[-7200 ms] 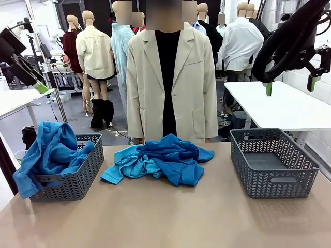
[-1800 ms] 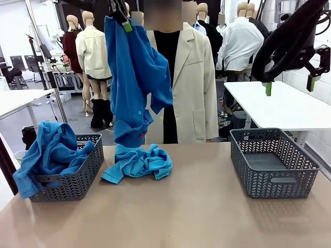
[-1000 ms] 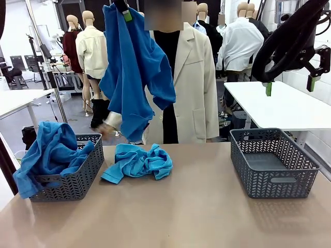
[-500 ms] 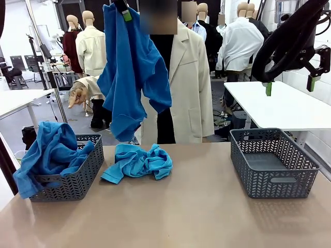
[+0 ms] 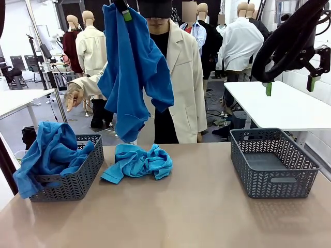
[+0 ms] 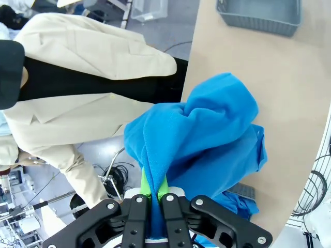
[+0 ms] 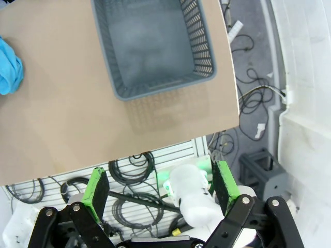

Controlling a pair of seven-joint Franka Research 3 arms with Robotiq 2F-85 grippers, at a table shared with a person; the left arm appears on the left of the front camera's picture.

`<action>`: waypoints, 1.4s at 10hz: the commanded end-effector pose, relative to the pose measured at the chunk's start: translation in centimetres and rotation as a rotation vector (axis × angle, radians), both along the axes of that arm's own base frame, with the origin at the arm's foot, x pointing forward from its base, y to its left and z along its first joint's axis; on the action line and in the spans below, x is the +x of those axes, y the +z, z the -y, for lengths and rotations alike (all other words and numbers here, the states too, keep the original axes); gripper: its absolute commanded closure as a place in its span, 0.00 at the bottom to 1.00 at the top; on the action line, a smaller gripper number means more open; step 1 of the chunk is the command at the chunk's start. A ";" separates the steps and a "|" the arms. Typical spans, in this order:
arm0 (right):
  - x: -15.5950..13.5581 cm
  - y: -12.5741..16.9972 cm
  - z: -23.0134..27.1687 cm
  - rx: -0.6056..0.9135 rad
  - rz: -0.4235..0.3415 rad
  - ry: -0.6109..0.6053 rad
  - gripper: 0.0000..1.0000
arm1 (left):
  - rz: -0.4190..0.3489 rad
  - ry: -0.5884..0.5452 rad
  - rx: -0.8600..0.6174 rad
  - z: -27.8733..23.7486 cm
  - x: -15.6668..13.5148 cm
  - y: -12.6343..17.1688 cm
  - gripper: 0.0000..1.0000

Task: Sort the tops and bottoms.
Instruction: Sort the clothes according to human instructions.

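Note:
My left gripper (image 5: 124, 11) is raised high above the table's far left and is shut on a royal blue top (image 5: 135, 67) that hangs free below it. In the left wrist view the fingertips (image 6: 153, 190) pinch a fold of this top (image 6: 207, 129). A crumpled sky blue top (image 5: 137, 161) lies on the table beneath. Another blue top (image 5: 49, 152) drapes over the left basket (image 5: 83, 178). My right gripper (image 5: 289, 85) hangs open and empty high on the right, above the empty right basket (image 5: 271, 163). Bottoms are out of view.
A person in a beige coat (image 5: 189, 77) stands at the far side, one hand (image 5: 74, 95) stretched out above the left basket. In the right wrist view the open gripper (image 7: 159, 186) looks down on the empty basket (image 7: 155, 46) and the table's edge.
The person has leaned and stretched an arm out to the picture's left, the hand now over the left basket. The hanging top has been lifted off the table. Only the right gripper holds its place.

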State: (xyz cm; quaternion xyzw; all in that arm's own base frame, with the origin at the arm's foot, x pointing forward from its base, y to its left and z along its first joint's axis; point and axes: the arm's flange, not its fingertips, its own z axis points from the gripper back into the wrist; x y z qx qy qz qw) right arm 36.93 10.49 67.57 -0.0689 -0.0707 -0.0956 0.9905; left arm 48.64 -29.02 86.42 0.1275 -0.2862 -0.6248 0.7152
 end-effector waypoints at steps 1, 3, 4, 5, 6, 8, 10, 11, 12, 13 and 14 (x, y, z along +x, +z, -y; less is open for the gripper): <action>0.0 0.2 -0.1 0.024 -0.015 0.009 0.00 | -0.002 -0.018 0.003 -0.7 -0.4 0.2 1.00; 0.0 0.2 -0.1 0.024 -0.015 0.009 0.00 | -0.002 -0.018 0.003 -0.7 -0.4 0.2 1.00; 0.0 0.2 -0.1 0.024 -0.015 0.009 0.00 | -0.002 -0.018 0.003 -0.7 -0.4 0.2 1.00; 0.0 0.2 -0.1 0.024 -0.015 0.009 0.00 | -0.002 -0.018 0.003 -0.7 -0.4 0.2 1.00; 0.0 0.2 -0.1 0.024 -0.015 0.009 0.00 | 0.000 0.000 0.000 0.0 0.0 0.0 1.00; 0.0 0.2 -0.1 0.024 -0.015 0.009 0.00 | 0.068 0.089 0.040 -4.1 1.0 1.7 1.00; 0.0 0.2 -0.1 0.024 -0.015 0.009 0.00 | 0.126 0.199 0.083 -9.4 1.6 3.1 1.00; 0.0 0.2 -0.1 0.024 -0.015 0.009 0.00 | 0.147 0.273 0.078 -12.4 1.5 3.3 1.00; 0.0 0.2 -0.1 0.024 -0.015 0.009 0.00 | 0.163 0.345 0.098 -14.9 1.4 2.8 1.00; 0.0 0.2 -0.1 0.024 -0.015 0.009 0.00 | 0.135 0.407 0.106 -17.3 1.3 1.4 1.00; 0.0 0.2 -0.1 0.024 -0.015 0.009 0.00 | 0.137 0.465 0.110 -19.4 1.4 0.0 1.00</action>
